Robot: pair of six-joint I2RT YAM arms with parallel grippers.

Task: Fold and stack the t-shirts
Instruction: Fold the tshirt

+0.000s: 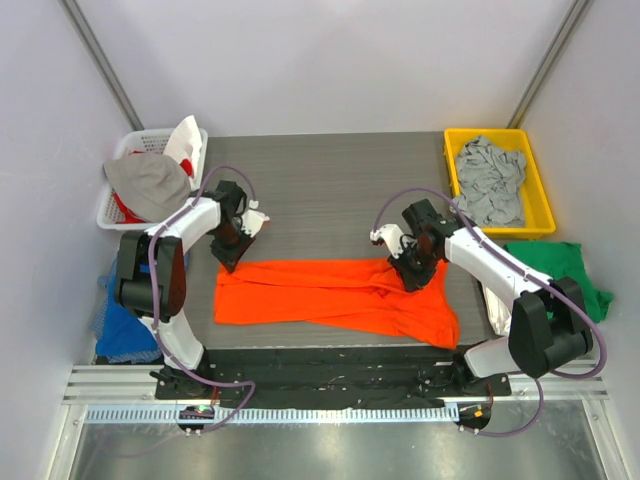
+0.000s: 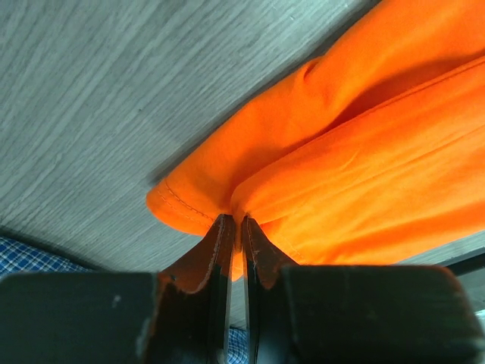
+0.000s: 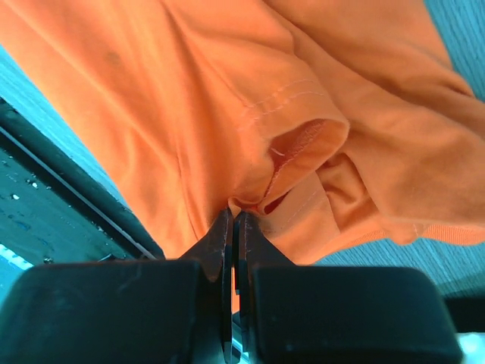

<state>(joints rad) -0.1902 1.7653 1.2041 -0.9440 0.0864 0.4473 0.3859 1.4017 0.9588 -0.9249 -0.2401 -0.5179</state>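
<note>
Tabletop [image 1: 320, 190] bears orange t-shirt [image 1: 320, 295], far edge pinched by left hand [image 1: 228, 264], right hand [image 1: 410, 282].

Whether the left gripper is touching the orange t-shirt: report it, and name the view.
Touching. The left wrist view shows the left gripper shut on a hemmed corner of the orange t-shirt, with the cloth pinched between its tips.

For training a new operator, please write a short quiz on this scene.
1. True or false: the left hand and the right hand are each shut on the bright orange cloth t-shirt.
2. What lies in the yellow plastic bin? A: crumpled light grey cloth. B: a red ball. C: nothing.
3. Fill in: the green cloth shirt lies beyond the grey wood-grain table's ____ edge.
Key: 1 true; 2 A; 3 right.
</note>
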